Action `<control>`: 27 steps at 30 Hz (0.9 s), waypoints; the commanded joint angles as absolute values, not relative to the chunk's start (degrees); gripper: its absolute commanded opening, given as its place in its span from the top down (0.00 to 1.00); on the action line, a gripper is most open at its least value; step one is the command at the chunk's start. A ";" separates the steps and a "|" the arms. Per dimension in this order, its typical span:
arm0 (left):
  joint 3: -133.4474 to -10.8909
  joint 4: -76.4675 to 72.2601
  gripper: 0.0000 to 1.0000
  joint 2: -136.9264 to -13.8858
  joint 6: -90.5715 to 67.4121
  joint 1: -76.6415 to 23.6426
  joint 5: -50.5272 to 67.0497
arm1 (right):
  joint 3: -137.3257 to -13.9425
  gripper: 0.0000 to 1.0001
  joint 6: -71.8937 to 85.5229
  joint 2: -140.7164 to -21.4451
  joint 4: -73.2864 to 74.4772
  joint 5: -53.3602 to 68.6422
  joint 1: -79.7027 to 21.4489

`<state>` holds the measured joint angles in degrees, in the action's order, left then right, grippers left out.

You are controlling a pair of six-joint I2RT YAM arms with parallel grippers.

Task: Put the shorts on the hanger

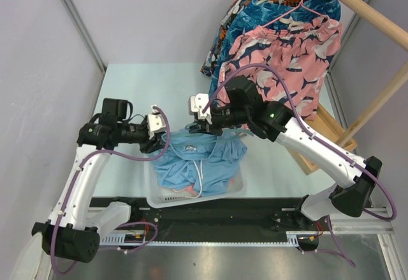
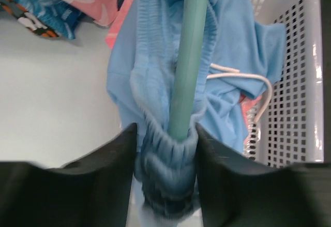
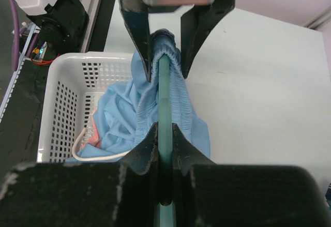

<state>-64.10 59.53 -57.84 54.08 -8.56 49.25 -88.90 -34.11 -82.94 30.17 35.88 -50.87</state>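
Blue shorts, one, teal hanger, one

Hung clothes beyond white basket

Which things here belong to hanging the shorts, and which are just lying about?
Part of the job: blue shorts, green hanger, left hand pinching the waistband, right hand clamped on the hanger.
Just lying about: white basket, shark-print shorts hanging on the wooden rack, blue patterned clothes behind them.
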 commanded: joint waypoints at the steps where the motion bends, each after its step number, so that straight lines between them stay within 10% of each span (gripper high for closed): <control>1: -63.20 56.52 0.63 -58.27 55.29 -12.21 50.36 | -89.38 1.00 -35.25 -82.18 24.87 37.01 -51.77; 6: -61.00 53.02 1.00 -57.83 50.29 -11.96 51.15 | -89.03 0.99 -32.71 -80.60 24.70 33.76 -51.86; 8: -59.95 51.77 1.00 -57.66 46.07 -10.20 52.82 | -88.95 0.54 -28.51 -79.55 24.00 29.46 -51.51; 11: -59.59 48.61 1.00 -57.92 40.71 -8.18 54.13 | -88.07 0.27 -23.22 -76.12 23.64 23.92 -49.75; 27: -56.51 40.87 1.00 -57.92 31.91 -4.92 56.34 | -69.00 0.21 -0.28 -71.62 21.36 -18.25 -53.69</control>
<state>-56.55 44.80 -58.57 34.46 -5.37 52.84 -70.46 -8.29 -67.07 24.60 -2.22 -51.53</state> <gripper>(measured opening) 0.225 0.789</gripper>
